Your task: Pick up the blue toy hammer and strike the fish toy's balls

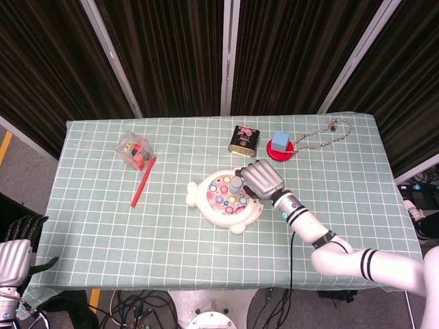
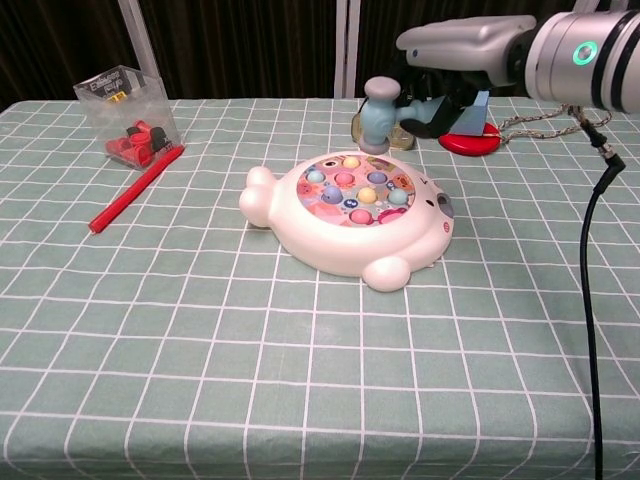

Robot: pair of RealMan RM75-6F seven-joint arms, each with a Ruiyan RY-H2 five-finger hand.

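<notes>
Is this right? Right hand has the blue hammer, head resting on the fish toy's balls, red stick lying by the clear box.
Not quite. The right hand does hold the blue hammer, but the chest view shows its head raised clear above the fish toy, touching no ball. The red stick does lie by the clear box.

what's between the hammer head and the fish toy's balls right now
Nothing: in the chest view the blue toy hammer, held by the right hand, hangs above the fish toy with only air beneath it.
</notes>
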